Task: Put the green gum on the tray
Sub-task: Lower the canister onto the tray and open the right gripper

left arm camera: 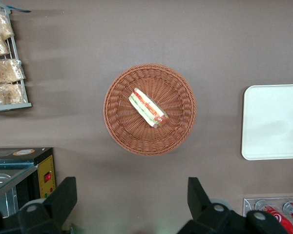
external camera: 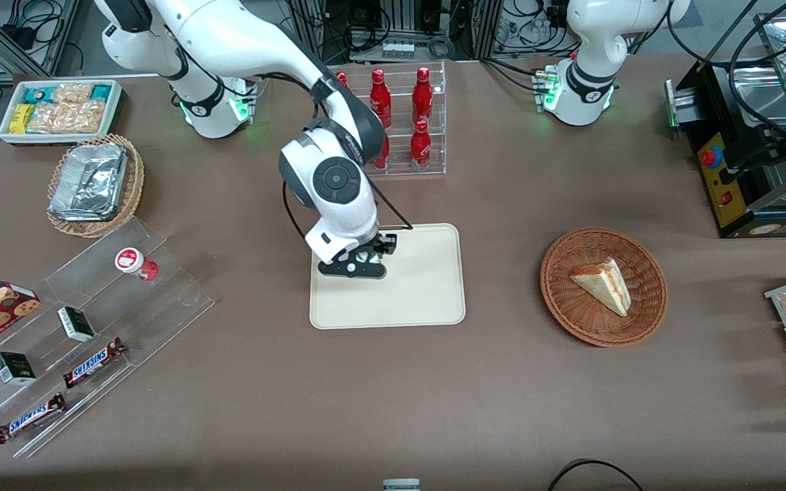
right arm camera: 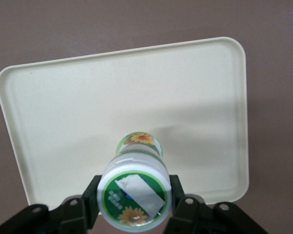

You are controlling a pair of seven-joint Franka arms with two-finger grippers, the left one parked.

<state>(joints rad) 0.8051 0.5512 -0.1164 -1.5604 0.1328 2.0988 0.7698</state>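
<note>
The green gum [right arm camera: 135,192] is a small round canister with a white lid ringed in green and a green and yellow-orange body bearing a flower print. It is held between the two black fingers [right arm camera: 90,200] of the gripper [external camera: 364,258], which press against its sides just below the lid, so the claw is closed on the canister at about the canister's own width. In the right wrist view the canister is seen over the tray [right arm camera: 78,102]; whether its base touches the tray surface cannot be told. In the front view the gripper sits over the part of the tray [external camera: 427,286] toward the working arm's end, and the canister shows only as a small green-and-white patch [external camera: 363,257] between the gripper parts. The tray is a flat cream rectangle with rounded corners and a low rim, and it carries nothing else. Farther from the front camera than the tray stands a clear rack [external camera: 434,119] of red bottles [external camera: 422,93]. Toward the parked arm's end of the table from the tray lies a round wicker basket [external camera: 645,273] holding a sandwich wedge [external camera: 603,284]. Toward the working arm's end from the tray stands a clear stepped shelf [external camera: 181,293] bearing a red-lidded canister [external camera: 136,262] and chocolate bars [external camera: 93,362].
</note>
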